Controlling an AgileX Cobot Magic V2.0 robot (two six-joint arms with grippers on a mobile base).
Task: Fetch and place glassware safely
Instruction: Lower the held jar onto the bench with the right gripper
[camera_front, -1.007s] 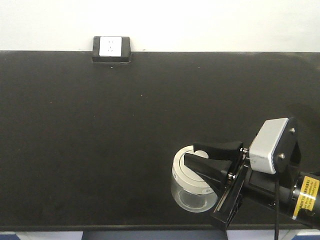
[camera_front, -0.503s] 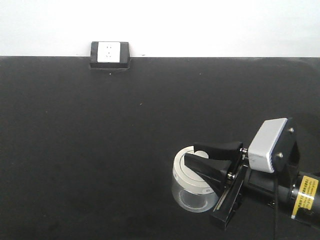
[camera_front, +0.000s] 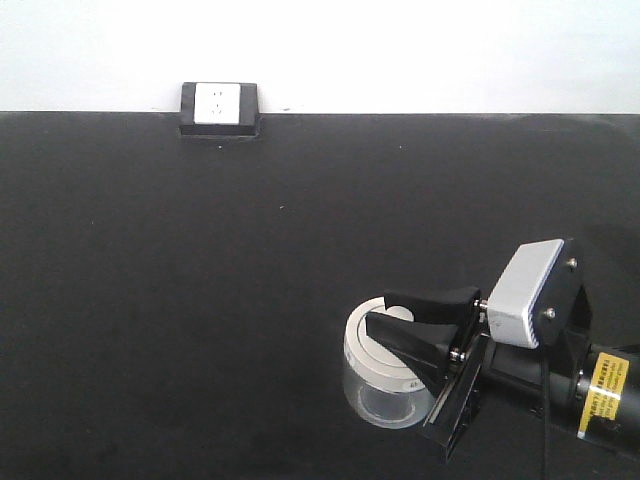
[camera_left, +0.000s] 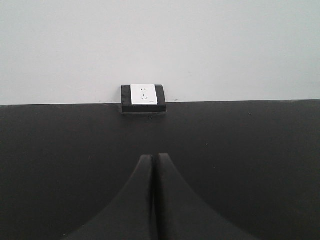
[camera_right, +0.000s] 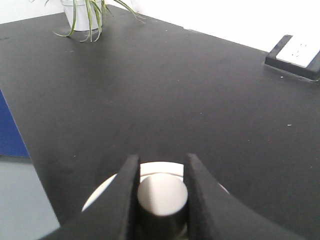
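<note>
The glass jar (camera_front: 378, 388), white lid (camera_front: 362, 345) fitted, is located well apart from the socket box (camera_front: 219, 108), toward the near table edge and to the box's right in the front view. I read the right gripper (camera_front: 402, 318) as clamped on the lid's knob (camera_right: 162, 196), one finger on each side. The left gripper (camera_left: 153, 167) faces the socket box across the black tabletop (camera_front: 200, 300), fingers pressed together.

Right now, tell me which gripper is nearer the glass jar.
Right. The right gripper clasps the lid knob of the jar; the left gripper, shut, faces the socket box, with no jar in its view.
</note>
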